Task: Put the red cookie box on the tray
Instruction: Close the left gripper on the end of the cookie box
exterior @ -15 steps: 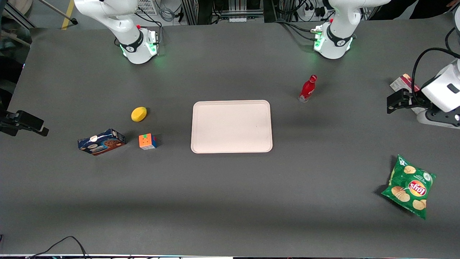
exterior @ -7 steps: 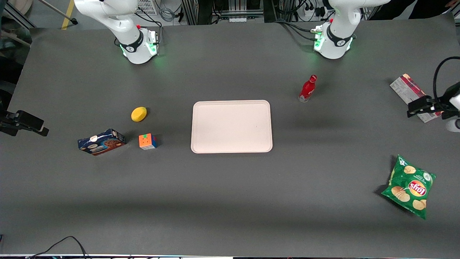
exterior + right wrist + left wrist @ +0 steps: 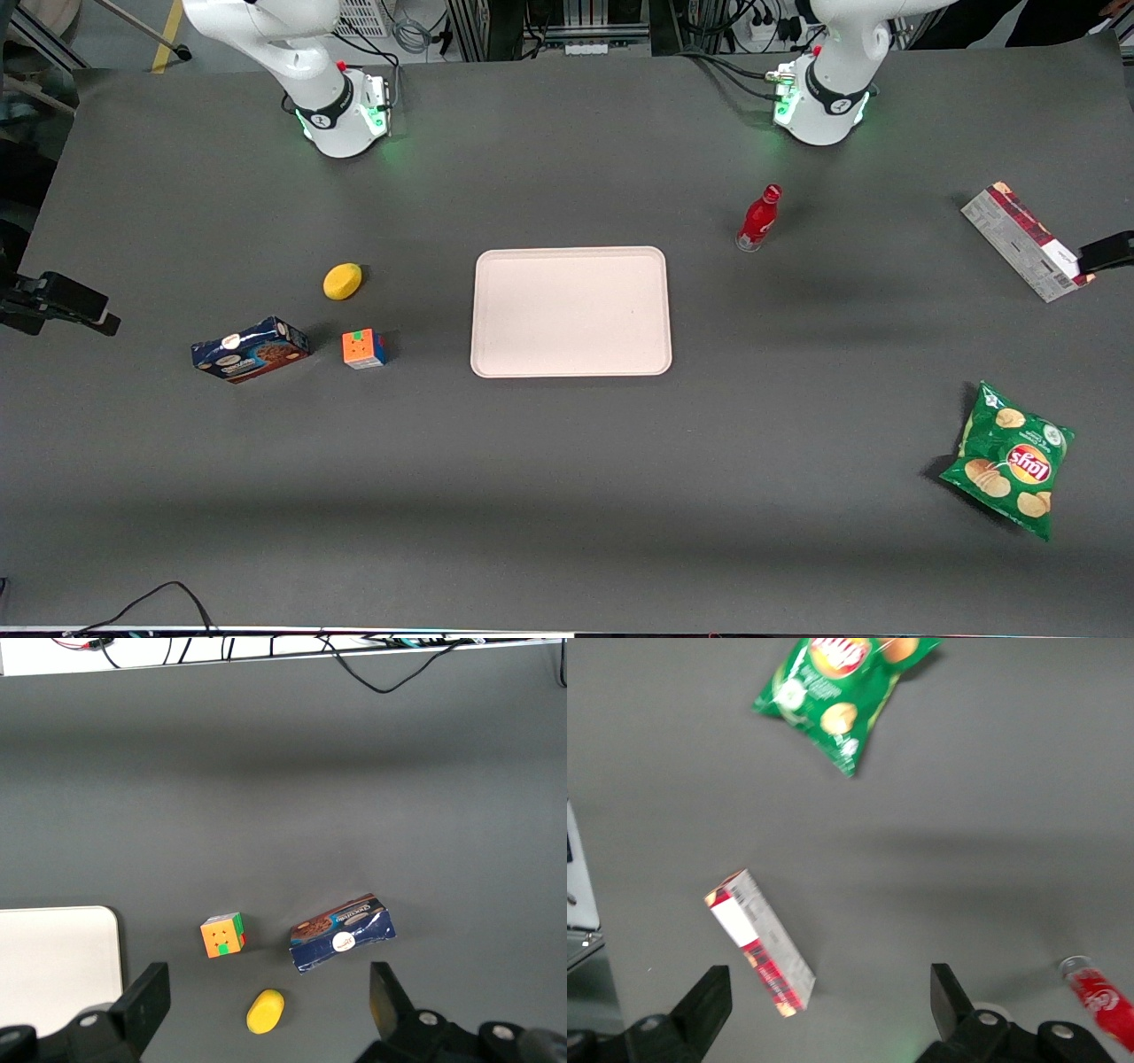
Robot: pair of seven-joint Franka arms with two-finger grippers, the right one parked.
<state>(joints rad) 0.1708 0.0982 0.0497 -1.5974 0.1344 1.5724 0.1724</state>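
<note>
The red cookie box lies flat on the grey table toward the working arm's end, its grey-white printed side up. The left wrist view has the same box on the table below the camera. My left gripper hovers above the table, open wide with nothing between its fingers, and the box's red end lies beneath the gap, nearer one finger. In the front view only one black finger reaches in at the frame's edge, beside the box. The pale pinkish tray sits at the table's middle with nothing on it.
A red bottle stands between the tray and the box. A green chips bag lies nearer the front camera than the box. Toward the parked arm's end are a blue cookie box, a colour cube and a yellow lemon.
The left arm has slid outward toward its end of the table, almost out of the front view. The red cookie box, partly covered before, now shows whole and has not moved.
</note>
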